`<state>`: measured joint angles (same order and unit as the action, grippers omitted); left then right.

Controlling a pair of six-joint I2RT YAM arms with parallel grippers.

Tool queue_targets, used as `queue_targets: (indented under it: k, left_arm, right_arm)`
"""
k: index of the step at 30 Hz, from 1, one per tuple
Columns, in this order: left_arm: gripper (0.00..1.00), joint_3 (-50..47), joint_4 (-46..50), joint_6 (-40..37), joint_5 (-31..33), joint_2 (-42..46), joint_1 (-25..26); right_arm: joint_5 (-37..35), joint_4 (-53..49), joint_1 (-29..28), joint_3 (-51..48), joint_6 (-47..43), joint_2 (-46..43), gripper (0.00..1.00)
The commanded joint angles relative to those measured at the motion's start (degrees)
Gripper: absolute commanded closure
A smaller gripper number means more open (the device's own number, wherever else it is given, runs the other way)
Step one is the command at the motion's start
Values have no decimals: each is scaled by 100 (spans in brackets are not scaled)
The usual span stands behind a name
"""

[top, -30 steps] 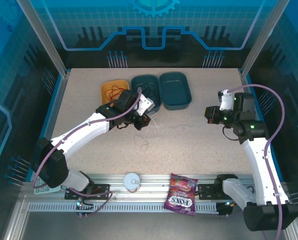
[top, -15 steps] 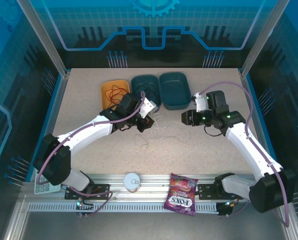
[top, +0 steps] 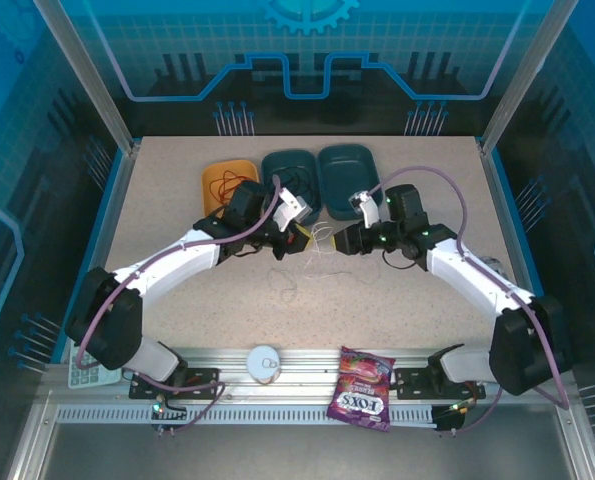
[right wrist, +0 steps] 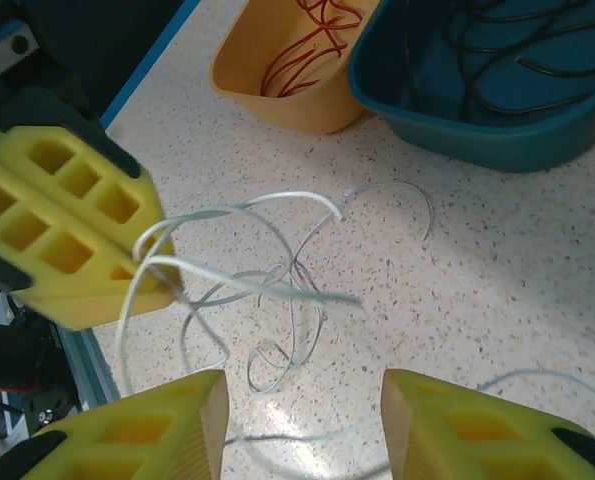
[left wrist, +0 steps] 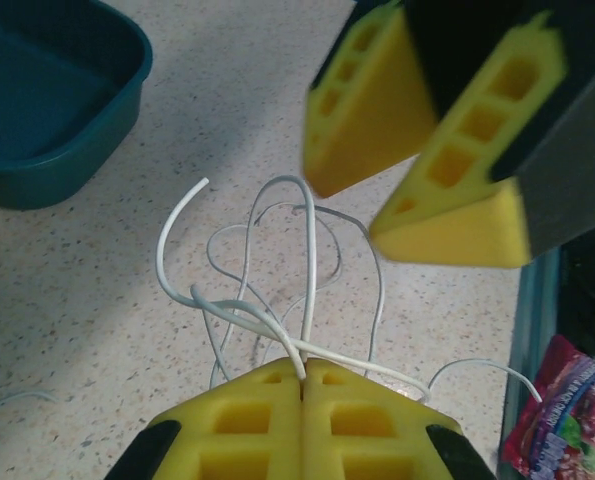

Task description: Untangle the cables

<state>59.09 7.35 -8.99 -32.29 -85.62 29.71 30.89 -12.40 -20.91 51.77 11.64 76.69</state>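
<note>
At frame centre, the left gripper [left wrist: 304,374] clamps the white cables [left wrist: 310,235] as anchor. Opposite, the right gripper [right wrist: 304,400] hovers parted to pull.

I get bright, even overhead light on the table [top: 177,200]; small glare patch on it; yellow pads [left wrist: 377,110] above it blurred.

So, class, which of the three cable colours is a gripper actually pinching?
The white cable: the shut left gripper clamps it. The red cable lies in the orange tray, the black cable in the teal tray.
</note>
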Motion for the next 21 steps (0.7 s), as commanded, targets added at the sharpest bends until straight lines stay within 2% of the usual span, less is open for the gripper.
queue_targets:
  k: [1, 8, 10, 13, 15, 17, 21]
  left_arm:
    - [100, -7, -87, -144, -628, 61, -39]
    - [100, 117, 35, -196, -983, -33, -55]
    - [100, 154, 82, -183, -973, -58, -59]
    - [100, 154, 104, -32, -861, -60, -121]
    - [100, 101, 100, 125, -715, -18, -202]
    - [100, 13, 81, 225, -490, 43, -276]
    - [82, -65, 293, 267, 43, 26, -358]
  right_arm:
    - [369, 592, -54, -18, -372, 253, 54]
    - [733, 1185, -50, 35, -495, 583, 55]
    - [752, 1289, -54, 45, -430, 629, 63]
    - [439, 1334, -50, -21, -374, 572, 88]
    - [122, 1262, -28, -90, -352, 440, 100]
    - [-196, 1200, 2, -106, -310, 259, 100]
    - [-895, 743, 23, -242, -290, -164, 100]
